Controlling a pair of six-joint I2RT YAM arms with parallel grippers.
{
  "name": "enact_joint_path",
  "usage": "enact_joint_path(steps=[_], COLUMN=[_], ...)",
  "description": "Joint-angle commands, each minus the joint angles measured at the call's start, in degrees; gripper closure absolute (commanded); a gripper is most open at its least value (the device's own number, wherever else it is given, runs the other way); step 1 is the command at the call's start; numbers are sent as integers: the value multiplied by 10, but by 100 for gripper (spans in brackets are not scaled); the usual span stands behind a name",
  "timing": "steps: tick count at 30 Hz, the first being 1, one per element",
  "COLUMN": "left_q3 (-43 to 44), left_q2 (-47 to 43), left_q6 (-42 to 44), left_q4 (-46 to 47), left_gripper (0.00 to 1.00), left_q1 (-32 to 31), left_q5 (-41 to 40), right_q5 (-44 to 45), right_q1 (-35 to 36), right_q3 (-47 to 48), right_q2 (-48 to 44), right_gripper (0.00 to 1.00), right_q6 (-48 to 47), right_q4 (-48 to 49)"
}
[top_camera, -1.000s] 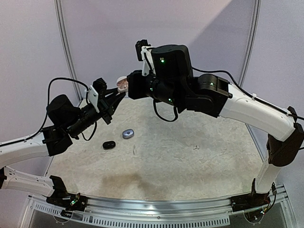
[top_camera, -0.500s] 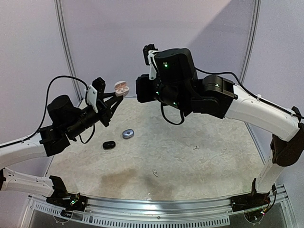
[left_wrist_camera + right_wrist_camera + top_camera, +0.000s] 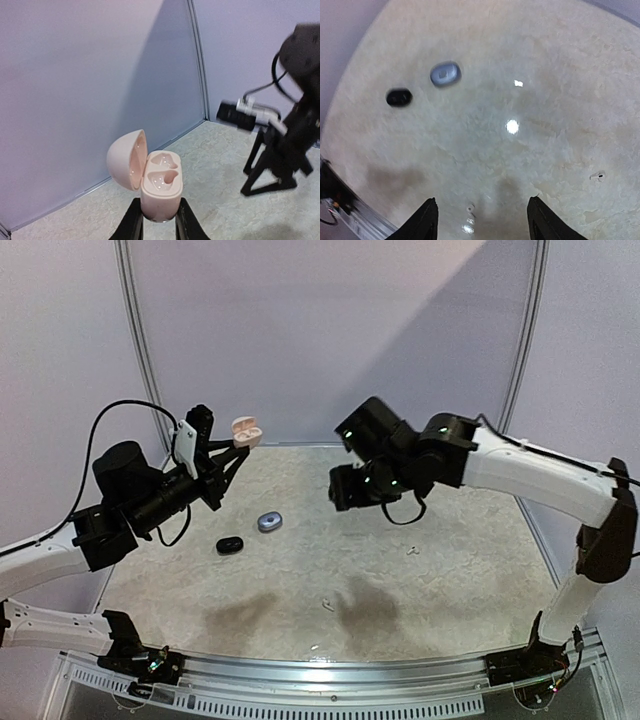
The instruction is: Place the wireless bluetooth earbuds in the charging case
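Note:
My left gripper is shut on the base of a pink charging case, held upright in the air with its lid hinged open. Both of its sockets are empty. From the top view the case sits high at the back left. My right gripper hangs open and empty over the table, well to the right of the case. One tiny white earbud lies below it on the table. Another white earbud lies further right.
A closed blue-grey case and a closed black case lie on the pale table under the left arm, also seen in the right wrist view. Grey walls close the back.
My right gripper opened and swung down and right, away from the pink case. A white earbud that was near the case now lies on the table. The left arm lowered the case slightly.

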Motion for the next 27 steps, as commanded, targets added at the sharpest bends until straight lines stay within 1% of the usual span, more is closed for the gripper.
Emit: enact_joint_path(steps=[1,4,6,7,12,15,18,21,23,27], left_q3=[-10,-13,-16,-17,-21,-23,-24,-23,-22,-22], left_q2=[-14,-18,-20,-21,-25,-24,-24,-24,-23,-21], left_q6=[-8,-12,-13,-13,-16,-16,-17,-16,-16,-17], left_q4=[-21,-27,-27,-26,-25,-23,-21,-22,-22,-21], left_gripper=[100,100,100,100,100,100,100,100,100,100], left_q1=[10,12,13,14,15,16,17,17,18,18], left_q5=[-7,-4,-3,-1,2,4,7,6,7,10], right_q5=[-105,-106,-129,-141,-152,-175,-200,-210,-205,-191], right_q1=[20,37,42,43,45,46,50,52,53,52], right_q3=[77,193,236,242,232,209,192,178,174,174], right_q2=[134,249,300,326,365,366,375,387,391,392], right_gripper=[35,34,34,33,32,36,38,45,51,59], right_q6=[46,44,41,41,40,28,14,6,5,5], right_q4=[-116,-214,-248,-253,-260,-233,-227,-227,-230,-227])
